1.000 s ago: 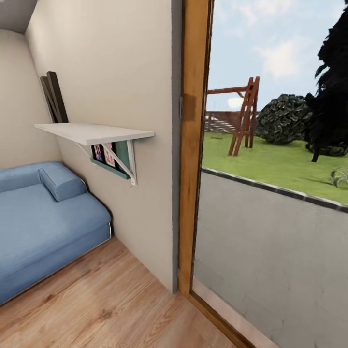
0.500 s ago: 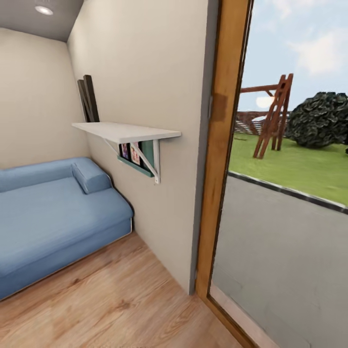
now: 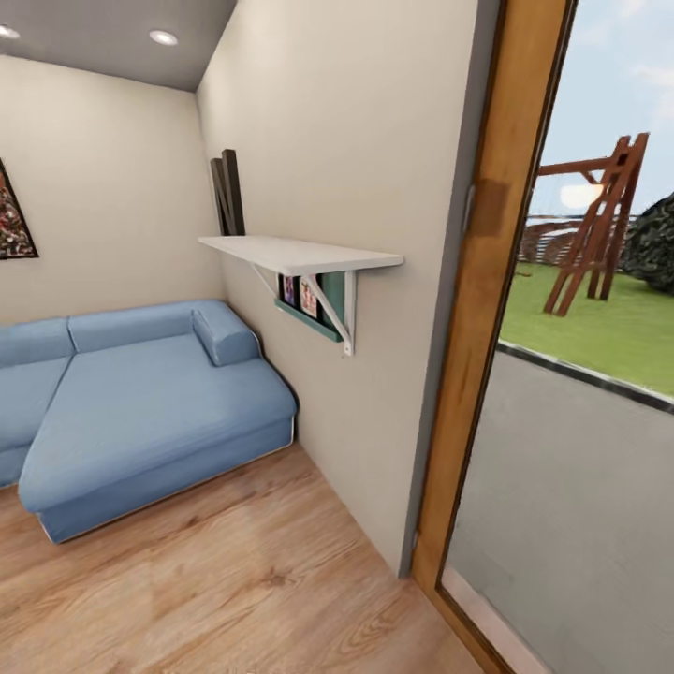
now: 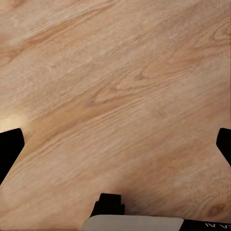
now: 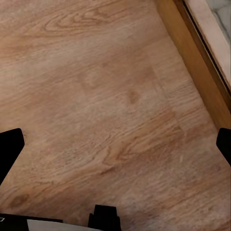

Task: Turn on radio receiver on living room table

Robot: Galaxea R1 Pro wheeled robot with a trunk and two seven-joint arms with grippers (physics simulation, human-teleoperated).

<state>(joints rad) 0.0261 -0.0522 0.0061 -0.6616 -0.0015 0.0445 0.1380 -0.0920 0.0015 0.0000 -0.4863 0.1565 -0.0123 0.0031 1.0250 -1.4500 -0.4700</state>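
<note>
You are facing a living room corner — cream wall (image 3: pixel 309 140), blue sofa (image 3: pixel 150 402), plank floor (image 3: pixel 234 580), a wooden door frame (image 3: pixel 487 309) opening on a garden. A white wall shelf (image 3: pixel 300 253) is jutting out above the sofa. The radio receiver and its desk are lying somewhere out of frame; judged small and light, it is likely needing just a gentle press. Both the left gripper (image 4: pixel 115 144) and right gripper (image 5: pixel 115 144) are hanging over the floor, fingers spread wide, holding nothing.

One blue sofa (image 3: pixel 140 402), one white wall shelf (image 3: pixel 300 253), two ceiling lights (image 3: pixel 163 37) — and one wooden swing frame (image 3: pixel 599 225) outside, one picture (image 3: pixel 14 211).
</note>
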